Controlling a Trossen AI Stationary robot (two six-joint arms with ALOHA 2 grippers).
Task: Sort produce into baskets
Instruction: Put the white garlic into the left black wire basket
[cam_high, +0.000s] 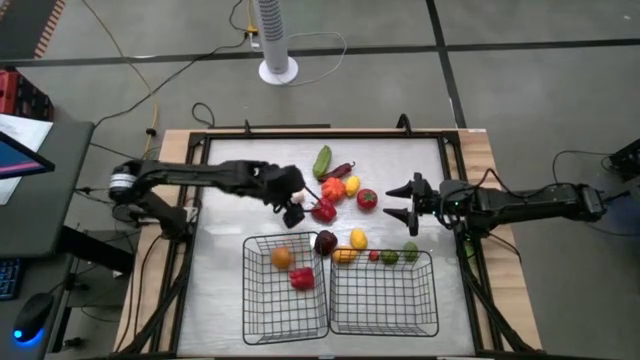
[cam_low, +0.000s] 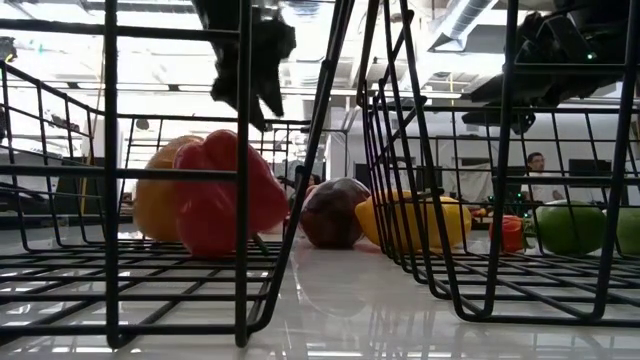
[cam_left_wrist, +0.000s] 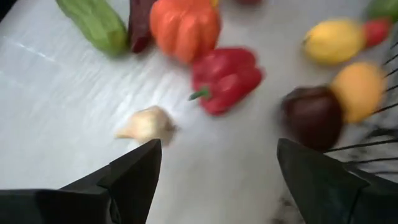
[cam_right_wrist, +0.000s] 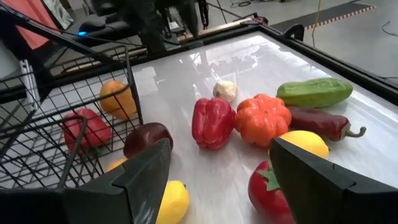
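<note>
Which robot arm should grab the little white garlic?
Probably the left. Its gripper hangs open right over the garlic; the right gripper waits farther off, beyond the tomato.

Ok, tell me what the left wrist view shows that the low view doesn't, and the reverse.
Only the left wrist view shows the white garlic bulb, long green cucumber and ribbed orange pumpkin-shaped piece lying on the table, beyond the open left gripper. Only the low view shows the red pepper inside a black wire-mesh basket, and green limes. Both show the dark purple round piece.
</note>
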